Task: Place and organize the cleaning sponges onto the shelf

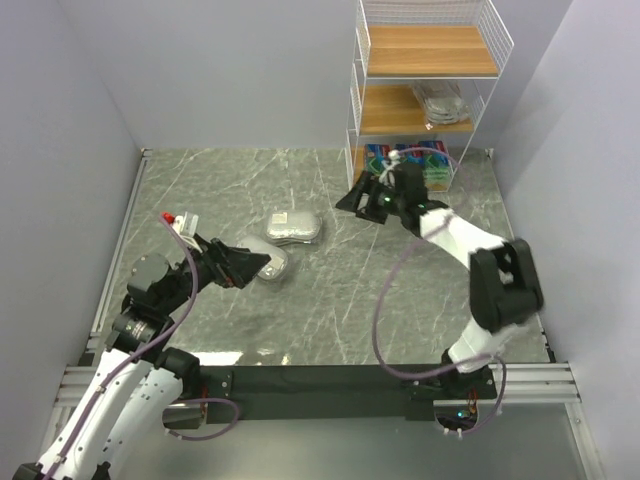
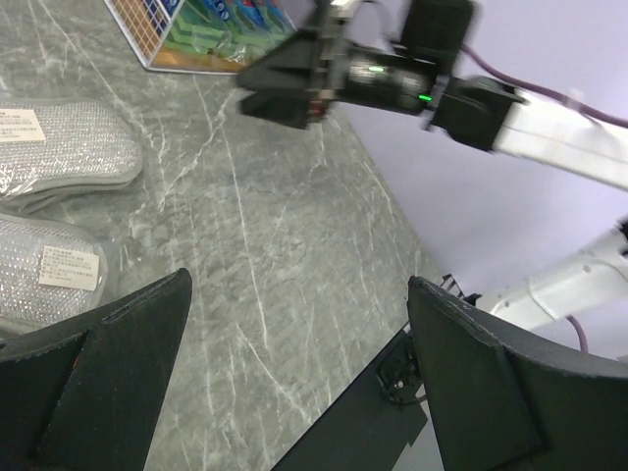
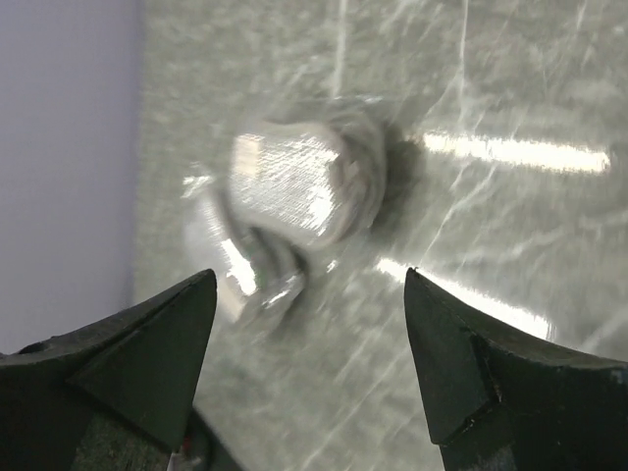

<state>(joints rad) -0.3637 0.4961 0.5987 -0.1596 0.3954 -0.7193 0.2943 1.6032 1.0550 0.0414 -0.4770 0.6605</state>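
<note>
Closest to lens, left wrist view: left gripper [image 2: 294,383] w/ fingers spread wide, nothing btw them, high over grey marbled table [image 2: 294,245]. Well below its tips, near silvery pack [image 1: 268,264] flat on tabletop; no contact. Farther back, just beside it, second silvery pack [image 1: 292,227]. Over by shelf [image 1: 430,50], in front of bottom tier: right gripper [image 1: 358,198], jaws apart, empty, above tabletop. On shelf at far right corner: third silvery pack [image 1: 443,106] on mid tier, green packs [image 1: 400,160] on bottom tier, count unclear.
</note>
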